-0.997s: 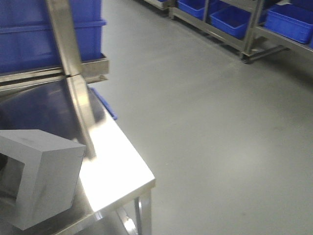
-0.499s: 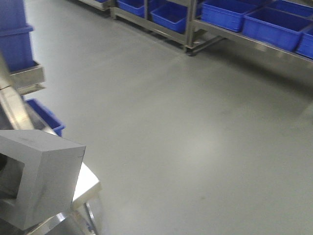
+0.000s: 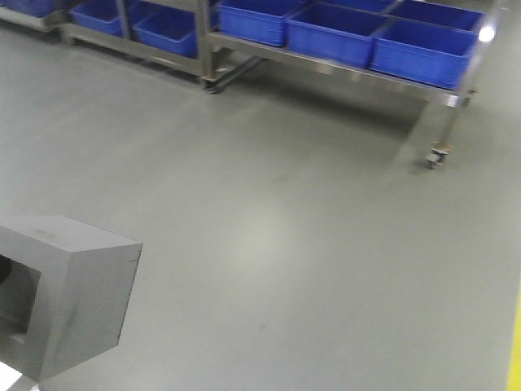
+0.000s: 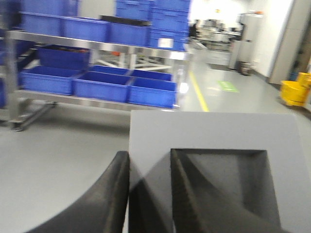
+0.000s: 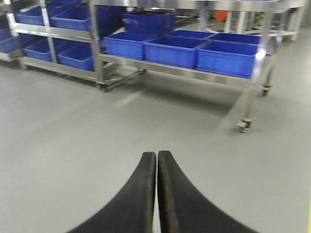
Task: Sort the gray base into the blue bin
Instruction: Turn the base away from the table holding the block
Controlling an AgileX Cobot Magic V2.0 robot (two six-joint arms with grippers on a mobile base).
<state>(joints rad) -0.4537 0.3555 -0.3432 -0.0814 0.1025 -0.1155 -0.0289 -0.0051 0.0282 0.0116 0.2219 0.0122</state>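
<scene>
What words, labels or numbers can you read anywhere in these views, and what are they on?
No text is legible.
White label on the steel rack: too blurred to read.
Green floor marking: blurred, unreadable.
Gray base: no lettering visible.

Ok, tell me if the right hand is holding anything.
No, the right hand is shut, its fingers touching with nothing between them.
</scene>
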